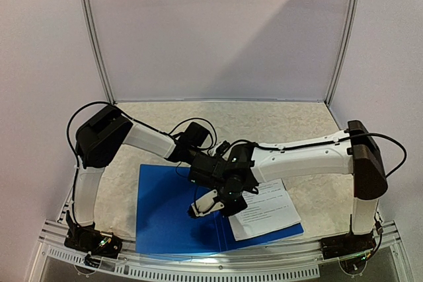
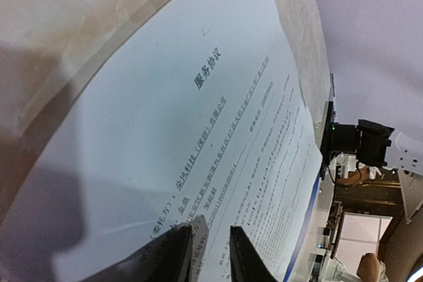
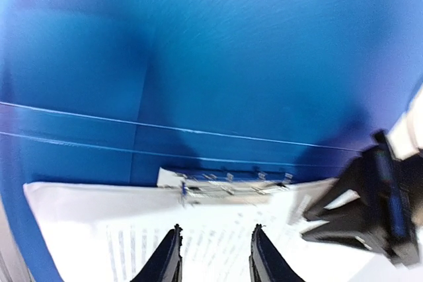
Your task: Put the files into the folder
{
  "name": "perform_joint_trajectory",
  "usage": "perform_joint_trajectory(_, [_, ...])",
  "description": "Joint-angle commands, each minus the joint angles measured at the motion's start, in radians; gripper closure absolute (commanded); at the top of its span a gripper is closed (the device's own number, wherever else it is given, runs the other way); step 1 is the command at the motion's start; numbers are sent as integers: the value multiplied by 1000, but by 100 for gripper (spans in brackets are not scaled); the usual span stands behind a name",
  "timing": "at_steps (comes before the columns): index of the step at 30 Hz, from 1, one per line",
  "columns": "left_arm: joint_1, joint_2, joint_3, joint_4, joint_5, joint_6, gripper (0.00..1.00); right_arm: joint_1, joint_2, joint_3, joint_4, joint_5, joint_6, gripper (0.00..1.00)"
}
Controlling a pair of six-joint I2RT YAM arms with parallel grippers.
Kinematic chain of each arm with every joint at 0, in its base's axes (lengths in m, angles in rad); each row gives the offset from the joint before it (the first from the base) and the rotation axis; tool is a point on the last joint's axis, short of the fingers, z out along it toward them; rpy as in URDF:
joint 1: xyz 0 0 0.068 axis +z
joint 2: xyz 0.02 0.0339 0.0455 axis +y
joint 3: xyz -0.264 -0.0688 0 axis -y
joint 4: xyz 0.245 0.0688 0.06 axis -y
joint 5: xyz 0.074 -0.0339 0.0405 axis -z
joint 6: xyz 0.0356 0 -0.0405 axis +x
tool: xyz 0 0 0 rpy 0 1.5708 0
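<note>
The blue folder (image 1: pixel 165 209) lies open on the table. The files (image 1: pixel 268 211), white printed sheets, lie on its right half. Both grippers meet over the spine. My left gripper (image 2: pixel 211 239) hangs low over the files (image 2: pixel 218 130), jaws a narrow gap apart, with a raised paper corner between them. It also shows in the top view (image 1: pixel 232 197) and in the right wrist view (image 3: pixel 310 221). My right gripper (image 3: pixel 216 236) is open above the files' edge (image 3: pixel 218 249), just short of the metal spine clip (image 3: pixel 228 186). Beyond the clip is the folder's blue cover (image 3: pixel 231 64). The right gripper also shows in the top view (image 1: pixel 197 211).
The table has a beige mottled cloth (image 1: pixel 264 120) inside a white-walled booth with metal posts. A slotted metal rail (image 1: pixel 218 265) runs along the near edge between the two arm bases. The right arm's base (image 2: pixel 357 143) shows beyond the paper.
</note>
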Motion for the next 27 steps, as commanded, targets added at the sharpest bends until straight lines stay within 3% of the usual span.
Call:
perform_joint_trajectory(1, [-9,31,12,-86,-59,21,78,-6,-85,21,-10,-30,4,65])
perform_joint_trajectory(4, [-8,9,67,-143,-74,40,74,-13,-113,1,-16,-44,-5,65])
perform_joint_trajectory(9, [-3,-48,249,-302,-160,112,55,-62,-194,-75,-12,-66,-5,65])
perform_joint_trajectory(13, [21,-90,438,-481,-252,172,49,-110,-277,-153,-19,-78,-5,65])
perform_joint_trajectory(16, [43,-152,492,-583,-340,183,46,-158,-344,-214,-7,-91,0,65])
perform_joint_trajectory(19, [50,-293,412,-616,-456,184,43,-249,-425,-269,37,-140,26,65])
perform_joint_trajectory(22, [53,-482,165,-559,-547,145,38,-378,-516,-333,131,-215,79,64])
perform_joint_trajectory(27, [61,-772,-177,-529,-665,34,34,-551,-640,-501,326,-322,227,44])
